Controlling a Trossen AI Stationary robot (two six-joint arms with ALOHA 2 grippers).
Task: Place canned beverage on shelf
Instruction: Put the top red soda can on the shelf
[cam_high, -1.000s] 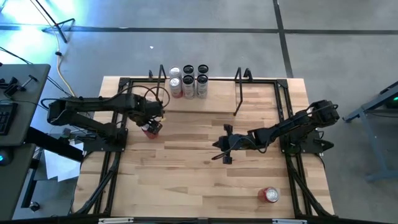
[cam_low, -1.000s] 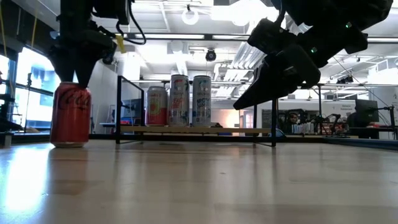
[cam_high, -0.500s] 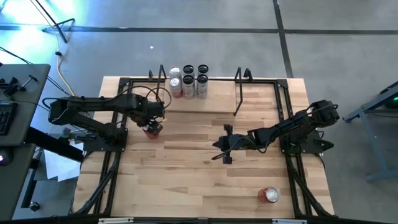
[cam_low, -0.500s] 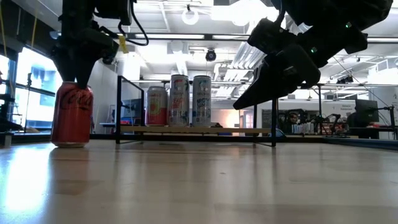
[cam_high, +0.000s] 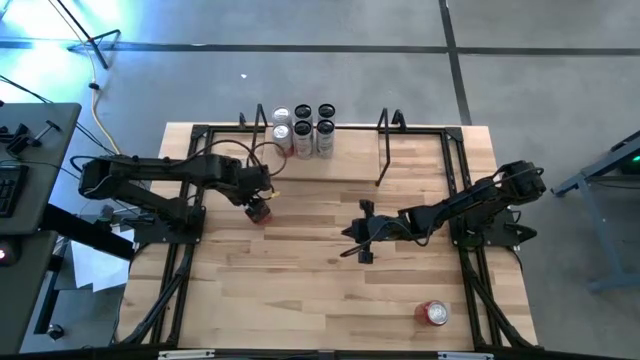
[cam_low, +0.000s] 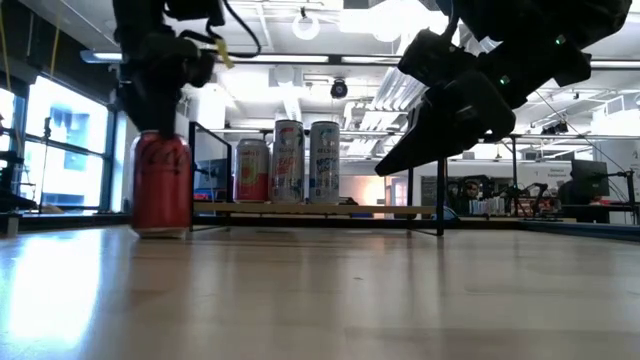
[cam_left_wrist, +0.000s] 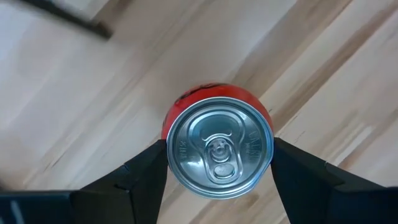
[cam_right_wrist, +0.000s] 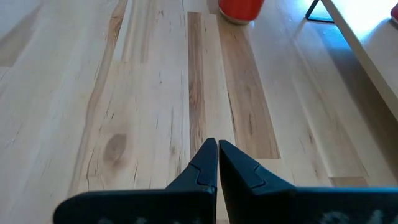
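A red canned beverage (cam_low: 160, 185) stands upright on the tabletop, left of centre, also seen in the high view (cam_high: 260, 211). My left gripper (cam_left_wrist: 217, 155) comes down over its silver top and is shut on it. The shelf (cam_low: 320, 209) lies along the table's far edge and carries several upright cans (cam_high: 303, 130) between its black uprights. My right gripper (cam_high: 362, 240) hangs shut above the table's middle and touches nothing; the same gripper (cam_right_wrist: 216, 149) shows in the right wrist view. My left gripper pinches the red can's upper wall, just below the rim (cam_left_wrist: 166, 134), between its two fingers, one finger (cam_left_wrist: 143, 171) on each opposite side. The fingers come from above, pointing down. The can stays upright, its base at the tabletop (cam_low: 160, 232).
Another red can (cam_high: 435, 313) sits near the table's front right corner. Black frame rails (cam_high: 185, 250) run along both table sides. Bare wood (cam_high: 300, 290) spreads between the arms and the near edge. The shelf's right half (cam_high: 350, 150) holds no cans.
My left gripper has gone toward the table's right edge and rolled a little. The red can has moved with it, still upright and low over the tabletop, and now stands closer to the shelf's left upright.
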